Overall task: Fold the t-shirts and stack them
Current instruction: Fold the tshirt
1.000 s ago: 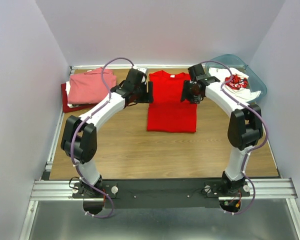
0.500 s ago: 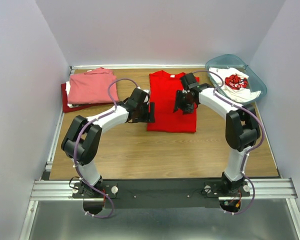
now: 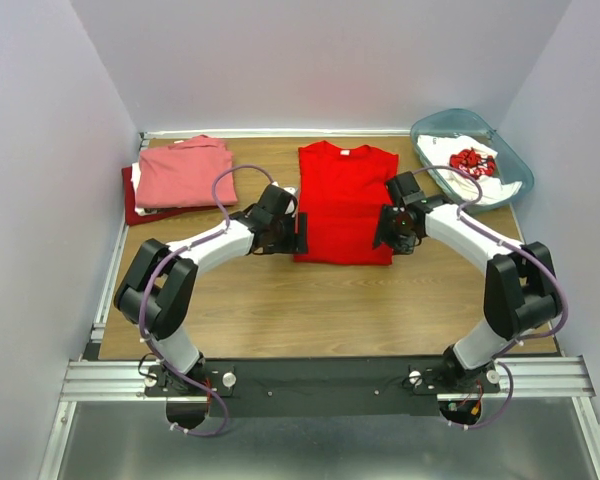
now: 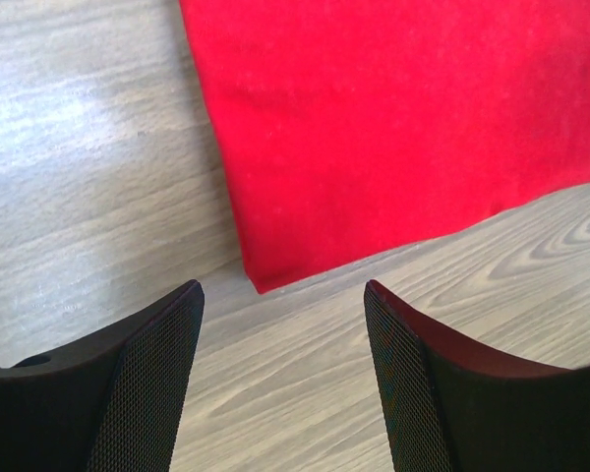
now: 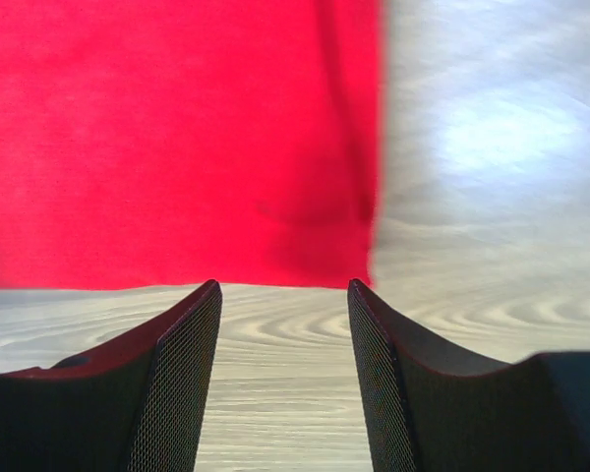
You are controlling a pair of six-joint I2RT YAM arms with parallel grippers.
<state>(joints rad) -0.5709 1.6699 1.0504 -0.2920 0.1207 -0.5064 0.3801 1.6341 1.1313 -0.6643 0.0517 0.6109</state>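
Observation:
A bright red t-shirt [image 3: 345, 203] lies flat in the middle of the table, neck toward the back wall. My left gripper [image 3: 298, 234] is open just off its near left corner, and in the left wrist view that corner of the shirt [image 4: 403, 118] sits just beyond the gap of the gripper [image 4: 282, 287]. My right gripper [image 3: 389, 229] is open at the near right corner; the right wrist view shows the shirt's hem [image 5: 177, 138] just ahead of the gripper [image 5: 284, 285]. Neither holds anything. A folded salmon-pink shirt [image 3: 183, 172] tops a pile at the back left.
A darker red shirt [image 3: 130, 200] lies under the pink one in the left pile. A translucent teal bin [image 3: 515, 165] at the back right holds a white shirt with red print [image 3: 470, 162]. Walls close in the left, back and right sides.
Both arms have drawn back toward the near side, from beside the shirt's sleeves down along its edges to its near corners. The shirt itself has not moved.

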